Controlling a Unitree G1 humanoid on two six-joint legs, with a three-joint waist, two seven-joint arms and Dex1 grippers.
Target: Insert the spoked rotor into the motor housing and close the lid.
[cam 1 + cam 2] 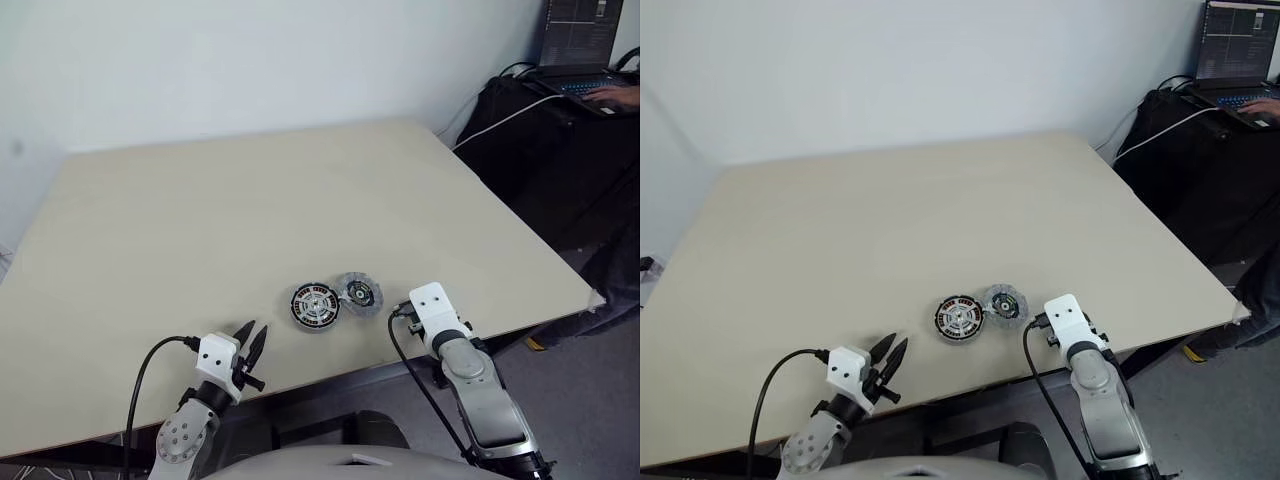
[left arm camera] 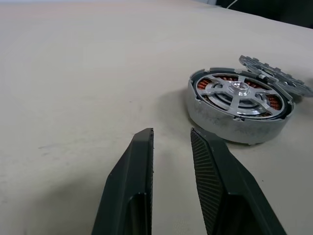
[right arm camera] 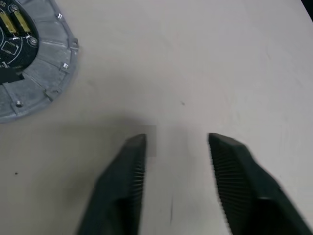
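Hovering over the near edge of the pale surface (image 1: 250, 190), on the left: the left pincer (image 1: 252, 342), black fingers (image 2: 134, 181) drawn nearly together with a thin gap between them, gripping nothing, tips aiming toward the motor parts. Sitting at the same near edge on the right: the right pincer (image 3: 177, 147), fingers (image 3: 234, 171) standing apart over bare surface, holding nothing, blurred in the right wrist view.

Lying just past the two pincers, between them and a little nearer the left one: the motor housing (image 1: 315, 306), flat on the surface, open side up. Resting inside it already: the spoked rotor (image 2: 238, 93), silver spokes and hub facing up, copper-coloured windings showing through the gaps between the spokes. Leaning against the housing's right side: the lid (image 1: 358, 292), light grey with a notched edge, dark centre face up, one edge propped slightly on the housing rim as the left wrist view shows, not covering the housing.

Stretching away beyond these: the rest of the surface, up to a white wall (image 1: 250, 60). Standing off the far right corner: a dark stand (image 1: 540, 130) carrying a laptop (image 1: 585, 45), a white cable (image 1: 500, 118) running across it, and a person's hand (image 1: 618, 96) resting at the keyboard.
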